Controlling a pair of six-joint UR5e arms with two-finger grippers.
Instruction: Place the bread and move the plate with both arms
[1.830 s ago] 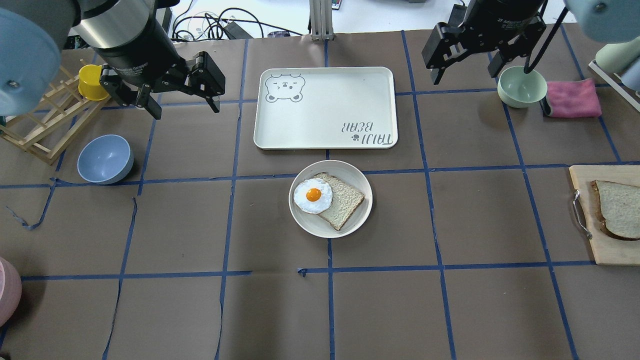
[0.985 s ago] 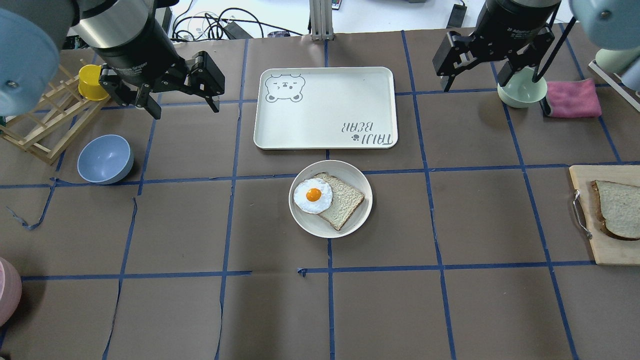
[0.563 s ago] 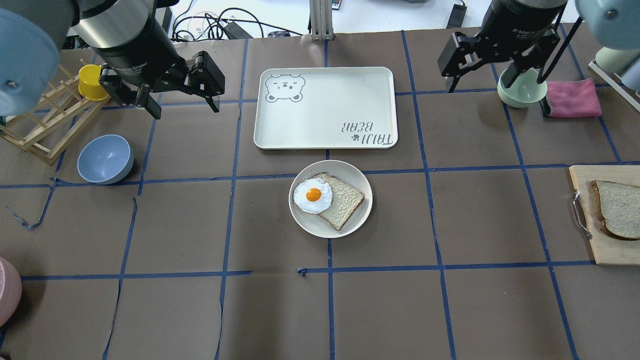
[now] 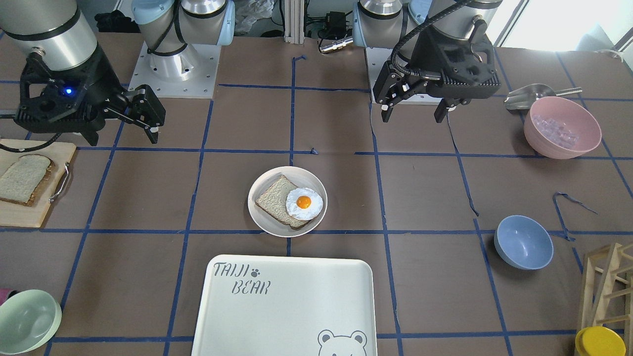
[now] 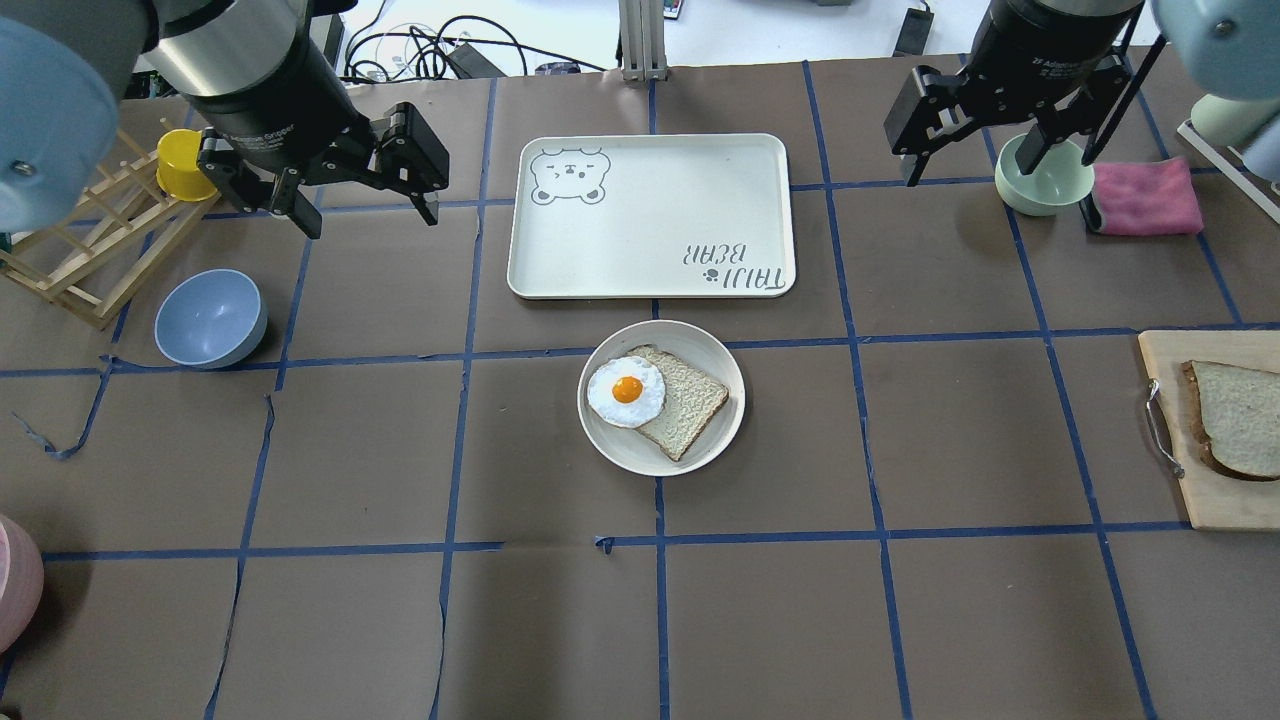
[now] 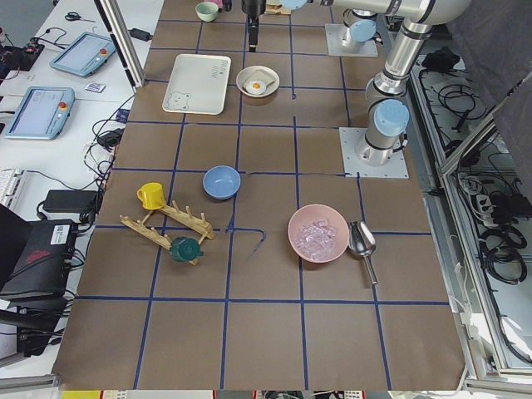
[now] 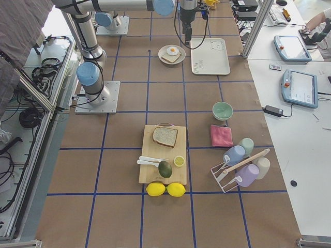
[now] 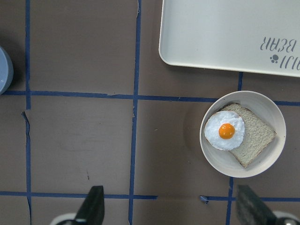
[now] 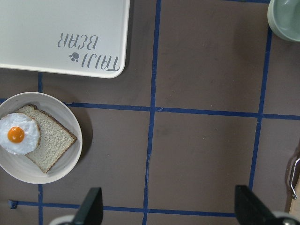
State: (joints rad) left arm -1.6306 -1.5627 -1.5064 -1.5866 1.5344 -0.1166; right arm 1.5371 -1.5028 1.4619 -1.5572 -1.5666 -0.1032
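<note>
We see a brown paper-covered table (image 5: 400, 620) gridded with blue tape, a round cream-beige plate (image 5: 615, 450), and a white fried egg (image 5: 625, 392) with orange yolk.

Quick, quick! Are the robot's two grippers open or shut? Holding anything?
Left gripper: open, holding nothing.
Right gripper: open, holding nothing.

Brown paper-covered table (image 5: 1000, 620), blue tape grid (image 5: 659, 610), white side bench (image 7: 310, 165) with tablets (image 7: 300, 88), tangled cables (image 5: 440, 55) behind, aluminium post (image 5: 640, 40), bright daylight beyond.
</note>
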